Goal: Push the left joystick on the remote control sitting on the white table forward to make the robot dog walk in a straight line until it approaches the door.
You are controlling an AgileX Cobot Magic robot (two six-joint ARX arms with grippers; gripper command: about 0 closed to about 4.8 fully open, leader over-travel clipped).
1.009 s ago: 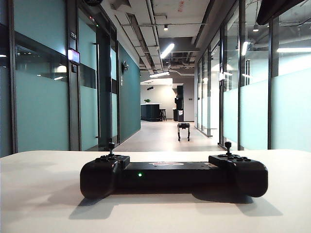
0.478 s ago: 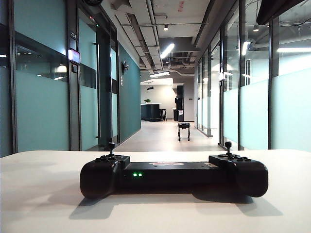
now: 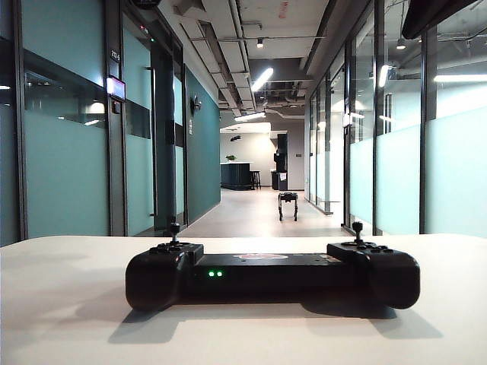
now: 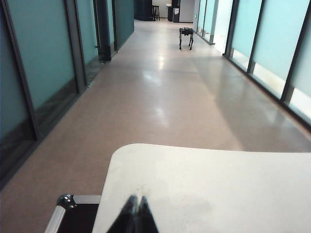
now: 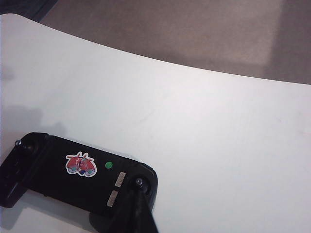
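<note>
The black remote control lies on the white table, two green lights lit on its front. Its left joystick and the twin right one stand upright with nothing on them. Far down the corridor stands the robot dog, also in the left wrist view. My left gripper is shut and empty over the table's corner. Shut as well, my right gripper hangs above the remote control, in line with the right stick. The left joystick is at the other end.
Glass walls and teal panels line both sides of the corridor, and a dark counter stands at its far end. Beside the table's corner, on the floor side, sits a black case with a metal edge.
A second green light has come on at the remote's front. The robot dog, the joysticks and the arms have not visibly moved.
</note>
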